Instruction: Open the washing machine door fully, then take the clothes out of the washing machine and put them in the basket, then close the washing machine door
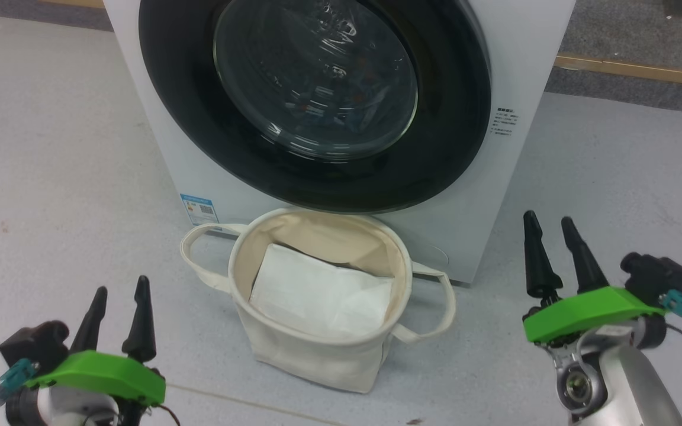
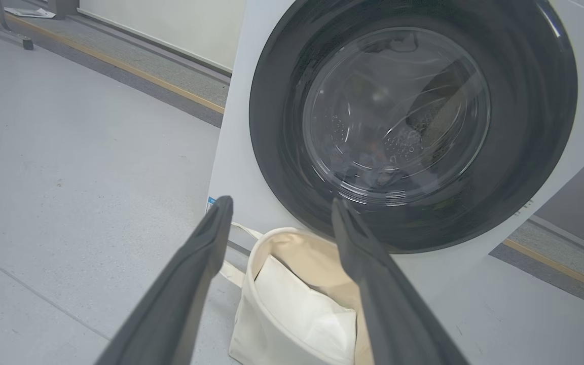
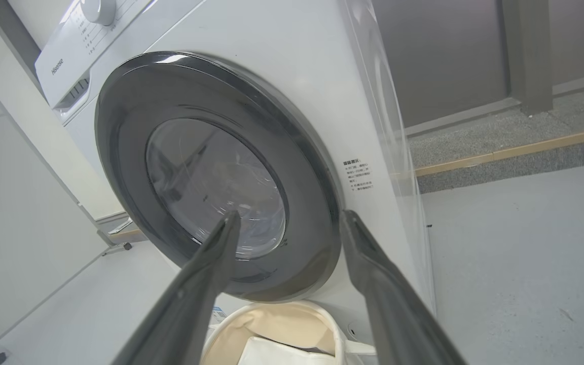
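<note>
Head view: basket (image 1: 317, 361) on pale grey floor (image 1: 51, 148)

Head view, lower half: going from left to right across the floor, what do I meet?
Left gripper with green mount and two dark fingers → round cream canvas basket holding a plain white folded sheet → right gripper with green mount and two dark fingers.

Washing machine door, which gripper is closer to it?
Right, probably. The right gripper is off the lower right of the washing machine door; the left gripper sits farther back, left of the basket.
</note>
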Controlling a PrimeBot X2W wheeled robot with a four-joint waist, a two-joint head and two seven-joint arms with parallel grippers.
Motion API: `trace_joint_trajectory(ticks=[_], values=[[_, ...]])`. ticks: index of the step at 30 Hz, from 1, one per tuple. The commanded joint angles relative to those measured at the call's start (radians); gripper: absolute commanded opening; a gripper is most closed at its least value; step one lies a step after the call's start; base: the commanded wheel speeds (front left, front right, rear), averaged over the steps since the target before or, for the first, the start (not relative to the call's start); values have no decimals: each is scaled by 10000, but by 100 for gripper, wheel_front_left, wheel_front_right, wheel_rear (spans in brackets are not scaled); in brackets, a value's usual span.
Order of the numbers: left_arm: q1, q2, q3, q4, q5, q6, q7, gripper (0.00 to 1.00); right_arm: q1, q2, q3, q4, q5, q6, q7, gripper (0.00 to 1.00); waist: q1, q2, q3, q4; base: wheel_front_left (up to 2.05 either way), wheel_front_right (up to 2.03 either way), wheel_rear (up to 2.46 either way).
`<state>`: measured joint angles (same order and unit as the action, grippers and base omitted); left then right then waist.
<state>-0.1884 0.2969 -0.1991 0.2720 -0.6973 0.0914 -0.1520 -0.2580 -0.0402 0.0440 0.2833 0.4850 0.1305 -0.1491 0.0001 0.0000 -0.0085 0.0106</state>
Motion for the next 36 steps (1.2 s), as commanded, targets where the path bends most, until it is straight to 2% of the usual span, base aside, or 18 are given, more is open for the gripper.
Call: trace_joint_trajectory(ticks=[1,17,25,36], values=[[-693,407,215,-246,367,99,-154,100,-685,-65,201,-451,-607,2,-184,100,0,0,9,1,0,0,0],[-1039,632,416,-466,1880,502,-594,100,-1050,-82,59,-280,-2466,2,-624,100,0,0,125,-32,0,0,0],[-1170,630,359,-641,2841,399,-828,100,-1284,-90,142,-18,-3224,2,-857,100,0,0,147,-26,0,0,0],[-1370,654,666,-511,3543,239,-1098,100,-1410,-100,306,115,-4049,2,-1127,100,0,0,90,-20,0,0,0]])
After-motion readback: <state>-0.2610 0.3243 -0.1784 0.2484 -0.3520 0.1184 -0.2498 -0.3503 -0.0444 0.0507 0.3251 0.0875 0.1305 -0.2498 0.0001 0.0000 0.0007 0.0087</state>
